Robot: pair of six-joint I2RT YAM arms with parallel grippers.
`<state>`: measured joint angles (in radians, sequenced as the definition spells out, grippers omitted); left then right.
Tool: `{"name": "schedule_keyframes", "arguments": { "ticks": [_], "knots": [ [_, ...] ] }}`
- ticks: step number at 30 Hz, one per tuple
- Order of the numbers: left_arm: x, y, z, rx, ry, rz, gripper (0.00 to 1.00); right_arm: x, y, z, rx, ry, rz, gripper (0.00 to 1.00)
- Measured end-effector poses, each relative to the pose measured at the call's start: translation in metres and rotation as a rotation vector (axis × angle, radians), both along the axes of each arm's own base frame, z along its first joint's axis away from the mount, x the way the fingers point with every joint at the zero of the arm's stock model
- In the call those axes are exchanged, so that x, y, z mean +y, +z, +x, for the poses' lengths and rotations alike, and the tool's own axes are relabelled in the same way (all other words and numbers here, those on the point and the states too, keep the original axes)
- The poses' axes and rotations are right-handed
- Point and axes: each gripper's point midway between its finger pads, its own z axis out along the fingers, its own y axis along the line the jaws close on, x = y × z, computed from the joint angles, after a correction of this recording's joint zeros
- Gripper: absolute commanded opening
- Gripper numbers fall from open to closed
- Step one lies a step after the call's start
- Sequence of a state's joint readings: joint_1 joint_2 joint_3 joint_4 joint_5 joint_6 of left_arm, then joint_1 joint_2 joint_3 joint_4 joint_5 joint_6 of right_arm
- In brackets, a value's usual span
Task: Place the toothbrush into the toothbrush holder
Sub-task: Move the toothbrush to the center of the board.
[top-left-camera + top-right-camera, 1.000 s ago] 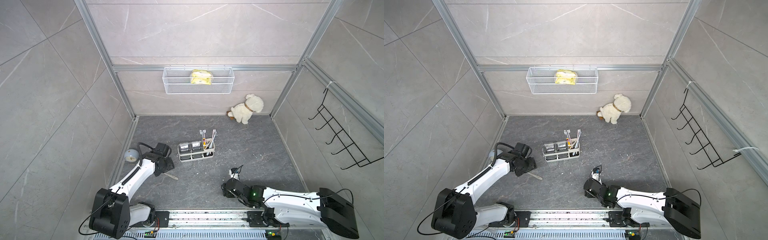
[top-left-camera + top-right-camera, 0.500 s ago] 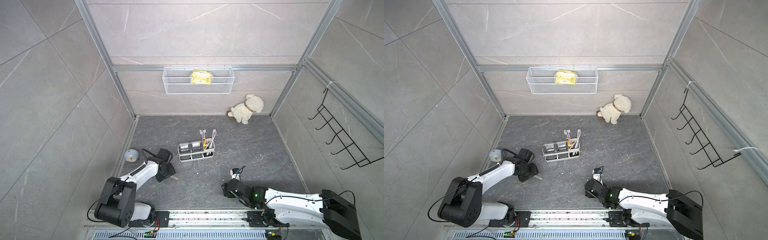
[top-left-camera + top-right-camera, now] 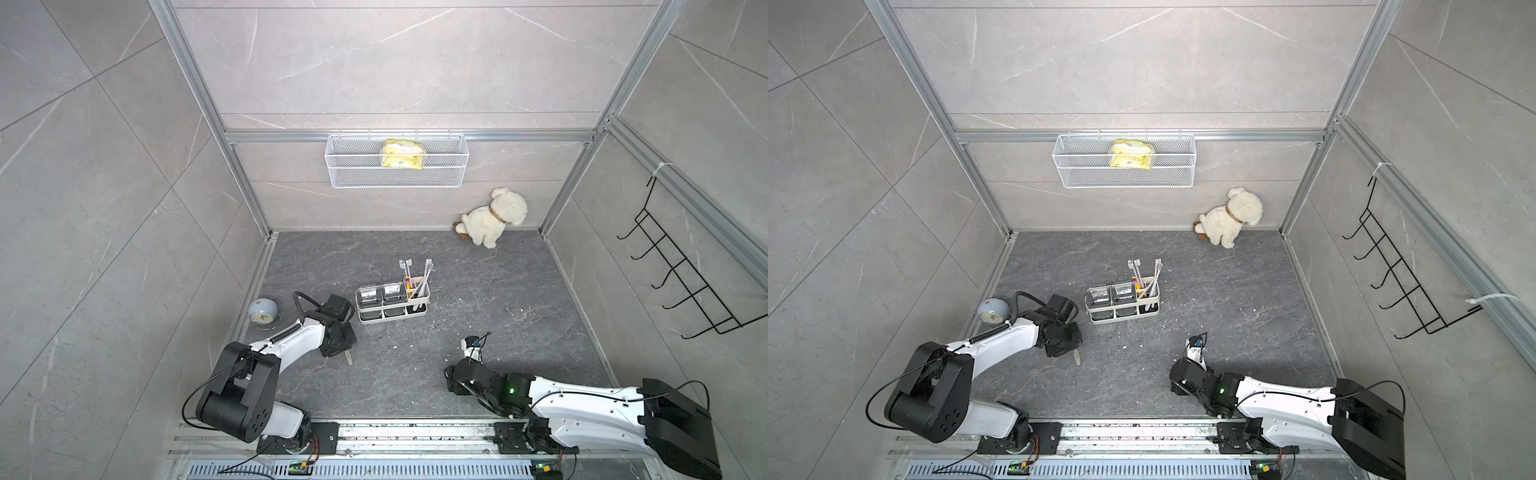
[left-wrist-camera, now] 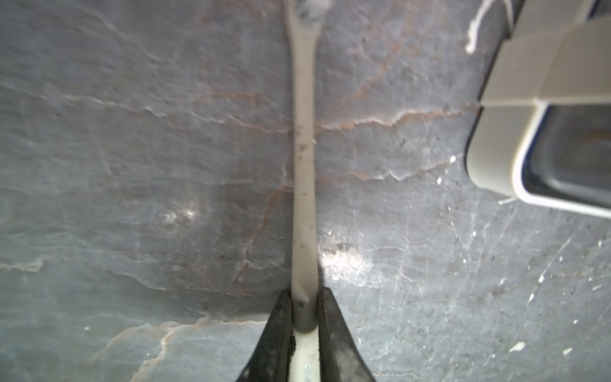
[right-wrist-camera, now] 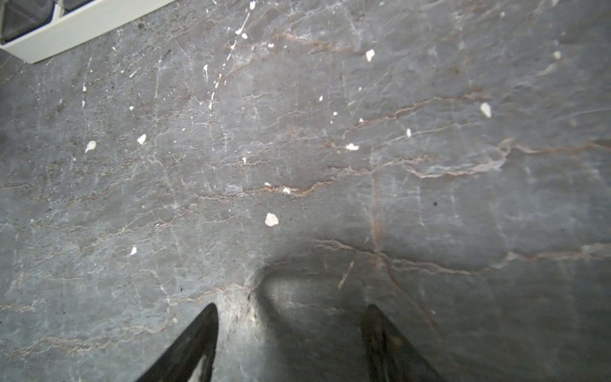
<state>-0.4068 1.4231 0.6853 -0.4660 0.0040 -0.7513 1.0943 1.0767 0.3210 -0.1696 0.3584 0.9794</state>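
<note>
**Left wrist view: jaws newly clamped on the toothbrush [image 4: 303,165]**

Top views: in both, the left gripper [image 3: 337,350] sat low on the dark floor [image 3: 519,291], near the toothbrush holder [image 3: 422,296] but apart from it. One pale end of the brush poked out beneath it. A second earlier it had stood wider apart; it had since closed.

Left wrist view: two black fingers [image 4: 281,317] pinched the pale handle from both sides. The brush lay flat on the floor, bristles at the far end. A corner of the holder showed nearby, not touching it.

Right wrist view: the right gripper [image 5: 291,309] hung spread and empty over speckled floor.

To my eye the grasp was made. Lifting the brush and carrying it to the slotted end remained.
</note>
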Motion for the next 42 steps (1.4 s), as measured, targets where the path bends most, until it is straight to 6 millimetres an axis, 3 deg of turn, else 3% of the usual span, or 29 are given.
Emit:
{"name": "schedule_keyframes", "arguments": {
  "ticks": [5,16,29,33,35,39,42],
  "knots": [
    [-0.019,0.000,-0.011,0.000,-0.063,-0.003,0.15,-0.001,0.000,0.000,-0.002,-0.002,-0.003,0.70],
    [-0.089,-0.001,-0.042,0.008,-0.224,-0.008,0.14,-0.017,-0.001,-0.007,0.020,-0.005,-0.056,0.71],
    [-0.231,0.002,-0.061,-0.012,-0.470,-0.090,0.15,-0.028,0.005,-0.010,0.026,-0.011,-0.092,0.71],
    [-0.263,0.004,-0.061,-0.032,-0.505,-0.134,0.26,-0.032,0.010,-0.011,0.015,-0.016,-0.090,0.71],
    [-0.272,0.006,-0.060,-0.039,-0.515,-0.149,0.39,-0.035,0.012,-0.011,0.014,-0.019,-0.097,0.71],
    [-0.277,0.012,-0.059,-0.050,-0.530,-0.160,0.62,-0.035,0.016,-0.011,0.013,-0.021,-0.104,0.71],
    [-0.271,0.015,-0.058,-0.061,-0.528,-0.137,0.66,-0.031,0.021,-0.009,0.010,-0.021,-0.095,0.75]
  ]
}}
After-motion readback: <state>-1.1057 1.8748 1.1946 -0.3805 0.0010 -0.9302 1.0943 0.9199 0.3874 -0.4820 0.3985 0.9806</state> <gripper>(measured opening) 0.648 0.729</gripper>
